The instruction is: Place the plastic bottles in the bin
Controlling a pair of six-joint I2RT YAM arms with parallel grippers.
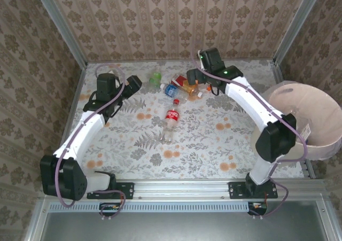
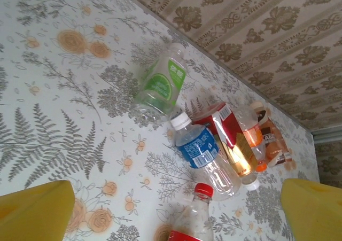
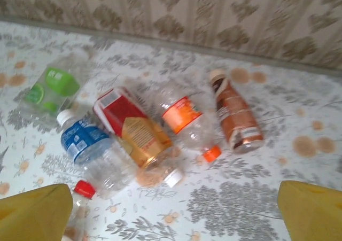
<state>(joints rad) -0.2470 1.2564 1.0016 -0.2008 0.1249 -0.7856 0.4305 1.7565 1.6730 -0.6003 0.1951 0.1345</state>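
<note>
Several plastic bottles lie on their sides at the far middle of the table. A green-label bottle point(image 1: 155, 79) lies furthest left, then a blue-label one point(image 1: 171, 89) and a tight group point(image 1: 188, 87). The Coca-Cola bottle point(image 1: 171, 121) lies alone, nearer the arms. The bin point(image 1: 326, 139) stands at the right edge. My left gripper point(image 1: 133, 83) hovers left of the green bottle, open and empty. My right gripper point(image 1: 193, 76) hangs above the group, open and empty. The right wrist view has the red-and-yellow bottle point(image 3: 136, 129), orange-label bottle point(image 3: 187, 118) and brown bottle point(image 3: 235, 115) ahead of its yellow fingers point(image 3: 35, 211).
Patterned walls close the table at the back and both sides, with a metal rail point(image 1: 181, 188) along the near edge. The floral tablecloth point(image 1: 214, 145) is bare between the Coca-Cola bottle and the bin. In the left wrist view the green-label bottle point(image 2: 160, 86) lies nearest the back wall.
</note>
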